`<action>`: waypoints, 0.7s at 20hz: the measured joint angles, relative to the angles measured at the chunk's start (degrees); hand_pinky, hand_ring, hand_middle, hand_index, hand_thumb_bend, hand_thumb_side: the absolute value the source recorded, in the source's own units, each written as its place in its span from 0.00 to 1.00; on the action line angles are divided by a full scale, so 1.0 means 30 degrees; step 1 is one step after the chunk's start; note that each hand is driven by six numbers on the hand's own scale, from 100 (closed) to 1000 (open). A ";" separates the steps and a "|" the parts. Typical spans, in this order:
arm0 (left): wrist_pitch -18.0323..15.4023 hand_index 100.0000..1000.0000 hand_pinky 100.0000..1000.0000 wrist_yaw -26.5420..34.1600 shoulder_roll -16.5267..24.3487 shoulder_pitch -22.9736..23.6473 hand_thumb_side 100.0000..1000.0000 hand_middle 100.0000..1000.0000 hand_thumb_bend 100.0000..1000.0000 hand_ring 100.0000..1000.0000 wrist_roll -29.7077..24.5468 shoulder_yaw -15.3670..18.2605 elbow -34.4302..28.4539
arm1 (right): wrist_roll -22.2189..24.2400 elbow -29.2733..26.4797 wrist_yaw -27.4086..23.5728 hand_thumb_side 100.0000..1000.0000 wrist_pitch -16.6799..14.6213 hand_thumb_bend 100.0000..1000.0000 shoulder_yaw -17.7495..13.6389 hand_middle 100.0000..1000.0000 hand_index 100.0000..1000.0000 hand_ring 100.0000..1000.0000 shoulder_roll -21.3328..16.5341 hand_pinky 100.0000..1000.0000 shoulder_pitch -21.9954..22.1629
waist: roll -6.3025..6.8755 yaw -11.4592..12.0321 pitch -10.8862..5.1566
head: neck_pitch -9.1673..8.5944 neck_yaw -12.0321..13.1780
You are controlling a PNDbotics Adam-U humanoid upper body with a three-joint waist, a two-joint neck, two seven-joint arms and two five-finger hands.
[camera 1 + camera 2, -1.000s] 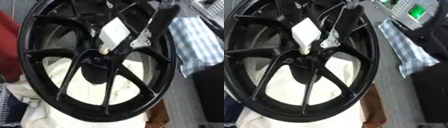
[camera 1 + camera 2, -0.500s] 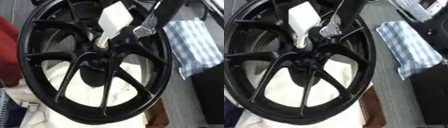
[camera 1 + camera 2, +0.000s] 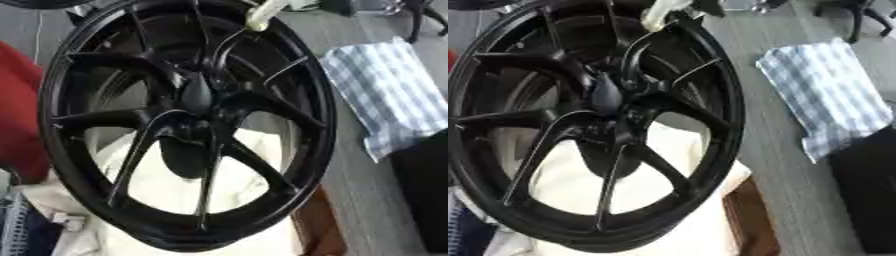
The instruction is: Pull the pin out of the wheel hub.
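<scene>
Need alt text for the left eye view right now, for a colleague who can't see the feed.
A large black spoked wheel fills the left eye view, its hub at centre, with a pale pin-like object at the wheel's top edge, away from the hub. White cloth lies under the wheel, a blue checked towel lies to the right, and neither robot hand shows.

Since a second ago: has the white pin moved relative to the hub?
Yes. The pin has left the hub and now sits up by the wheel's top rim, clear of the centre.
</scene>
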 measured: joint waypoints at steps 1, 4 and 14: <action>0.0000 0.67 0.66 -0.0045 -0.0059 0.0077 0.58 0.52 0.00 0.53 0.0070 0.0064 0.0000 | -0.0284 0.0301 -0.0257 0.00 -0.0046 0.00 -0.0471 0.30 0.40 0.76 -0.0369 0.80 0.0474 | 0.0217 -0.0278 -0.0027 | 0.0000 0.0304; 0.0002 0.67 0.66 -0.0142 -0.0147 0.0208 0.58 0.52 0.00 0.53 0.0263 0.0208 -0.0004 | -0.1154 0.1359 -0.1123 0.00 -0.0192 0.00 -0.1869 0.30 0.40 0.76 -0.1223 0.80 0.1883 | 0.0707 -0.0741 -0.0119 | 0.0000 0.1024; 0.0014 0.67 0.66 -0.0488 -0.0518 0.0472 0.58 0.52 0.00 0.53 0.0939 0.0738 -0.0019 | -0.3996 0.5613 -0.1045 0.00 -0.0477 0.00 -0.5820 0.34 0.45 0.80 -0.0458 0.84 0.6448 | 0.1564 -0.2004 -0.0117 | -0.0220 0.2820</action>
